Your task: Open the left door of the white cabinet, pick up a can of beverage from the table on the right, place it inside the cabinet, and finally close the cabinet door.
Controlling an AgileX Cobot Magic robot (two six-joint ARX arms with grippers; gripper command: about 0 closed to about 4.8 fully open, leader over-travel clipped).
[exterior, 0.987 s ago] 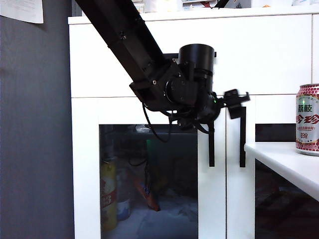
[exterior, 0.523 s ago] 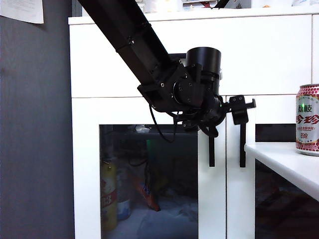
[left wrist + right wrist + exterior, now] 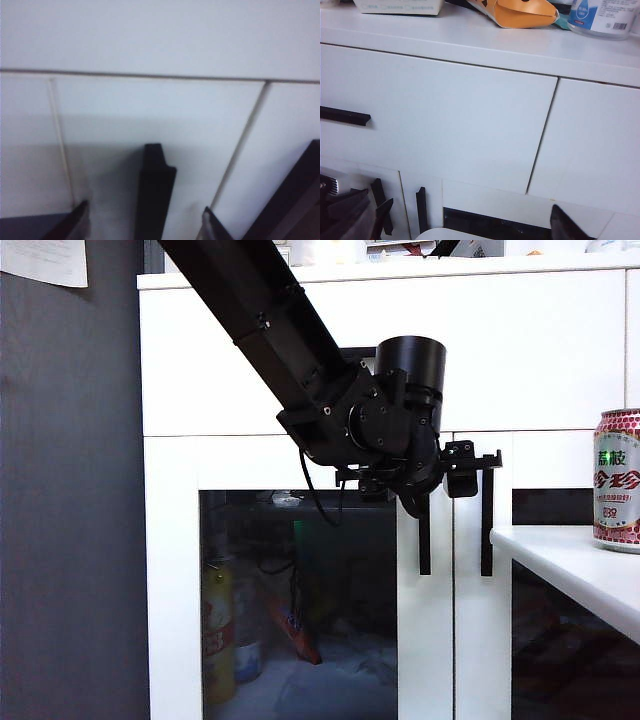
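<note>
Exterior view: left gripper (image 3: 470, 472) sits up against the white cabinet (image 3: 560, 350), at the top of the left door (image 3: 290, 580), its arm coming in from 11 o'clock. Fingertips reach across near the tops of the two vertical black handles: left door's handle (image 3: 424, 540) and the right door's handle (image 3: 487, 525). Left wrist view: two fingertips (image 3: 70, 225) spread either side of a black handle top (image 3: 154, 190), not touching it, jaws apart with nothing pinched. Left door looks shut, flush with the frame; dark glass shows a yellow bottle (image 3: 217, 630) and clutter inside. Can of beverage (image 3: 617, 480) stands upright on the table (image 3: 570, 565) at 3 o'clock of the left gripper, well apart from it, cut by the frame edge. Right gripper (image 3: 460, 225) shows only in the right wrist view: finger ends spread wide, empty, facing the cabinet, drawer handle (image 3: 345, 116) at 10 o'clock. Orange packet (image 3: 520, 12) and white tub (image 3: 602, 17) on the cabinet top.
</note>
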